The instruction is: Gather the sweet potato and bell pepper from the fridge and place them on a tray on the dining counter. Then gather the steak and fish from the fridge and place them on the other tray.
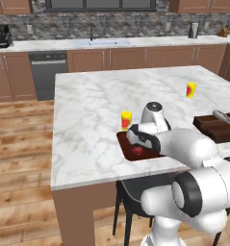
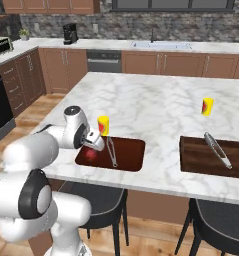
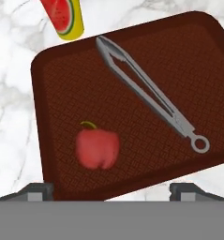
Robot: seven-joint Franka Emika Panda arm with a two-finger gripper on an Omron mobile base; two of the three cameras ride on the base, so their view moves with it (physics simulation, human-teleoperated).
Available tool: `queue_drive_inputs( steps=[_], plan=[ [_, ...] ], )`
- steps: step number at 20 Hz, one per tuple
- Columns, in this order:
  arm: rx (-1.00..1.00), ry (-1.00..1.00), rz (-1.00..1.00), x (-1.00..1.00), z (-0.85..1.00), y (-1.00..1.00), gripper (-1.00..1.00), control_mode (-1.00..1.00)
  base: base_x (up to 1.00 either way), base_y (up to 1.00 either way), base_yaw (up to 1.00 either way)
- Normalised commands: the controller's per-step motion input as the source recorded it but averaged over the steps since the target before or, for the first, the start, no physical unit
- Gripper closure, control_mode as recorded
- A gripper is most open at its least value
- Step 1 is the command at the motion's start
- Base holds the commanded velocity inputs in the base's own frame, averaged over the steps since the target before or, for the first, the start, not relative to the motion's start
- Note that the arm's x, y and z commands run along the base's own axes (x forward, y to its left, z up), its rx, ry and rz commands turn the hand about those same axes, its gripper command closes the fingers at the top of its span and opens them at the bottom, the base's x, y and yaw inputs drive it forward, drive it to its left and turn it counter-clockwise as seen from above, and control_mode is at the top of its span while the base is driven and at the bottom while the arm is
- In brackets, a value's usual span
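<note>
Bell pepper (image 3: 97, 148): lies on near tray (image 3: 146, 56), left of tongs (image 3: 148, 93).
Pincer (image 3: 111, 190): spread wide, holding nothing, above tray's near edge.
Desk (image 2: 156, 107): second tray (image 2: 191, 155) far right.

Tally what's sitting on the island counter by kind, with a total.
Trays: 2, near tray and far tray
Tongs: 2, one on the near tray, one on the far tray
Yellow cans: 2, and
Red bell pepper: 1, lying on the near tray
Total: 7
</note>
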Motion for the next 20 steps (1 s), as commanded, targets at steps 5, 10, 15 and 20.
queue_drive_inputs(
  steps=[5,10,15,20],
  plan=[
    [0.0,0.0,0.04,-0.31,0.79,-0.2,-1.0,-1.0,0.0,0.0,0.0],
    [-0.03,0.0,0.02,-0.47,0.68,-0.21,-1.0,-1.0,0.0,0.0,0.0],
    [-0.02,0.0,0.0,-0.59,0.42,-0.29,-1.0,-1.0,0.0,0.0,0.0],
    [0.0,-0.01,-0.01,-0.82,0.08,-0.12,-1.0,-1.0,0.0,0.0,0.0]
  ],
)
